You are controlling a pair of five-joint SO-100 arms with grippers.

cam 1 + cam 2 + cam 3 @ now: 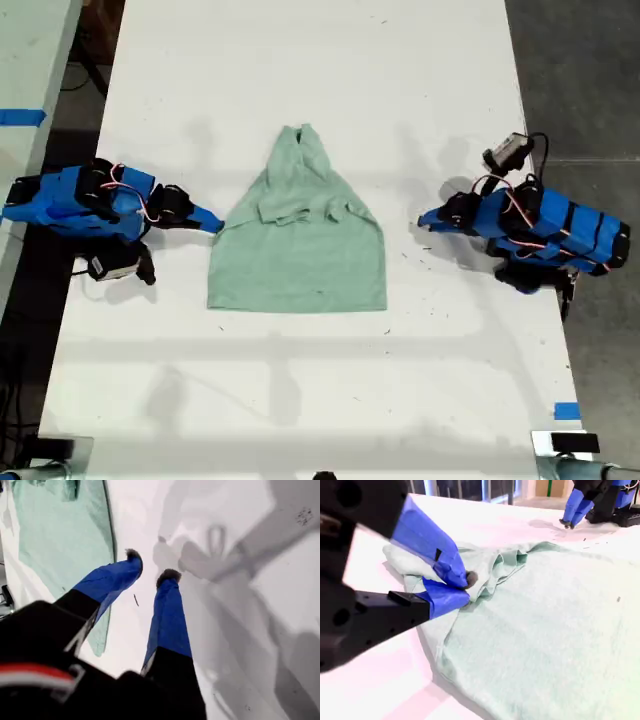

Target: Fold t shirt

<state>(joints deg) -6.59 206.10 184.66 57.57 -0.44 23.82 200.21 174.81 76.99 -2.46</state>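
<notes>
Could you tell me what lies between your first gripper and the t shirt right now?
Only bare white table. In the exterior view, my first gripper sits off the t shirt toward that view's right, with nothing in the gap between them.

The exterior view is looking straight down at the white table point(300, 60). My wrist cameras are riding low, each looking along its jaws, both sharing the t shirt point(298, 235).
</notes>
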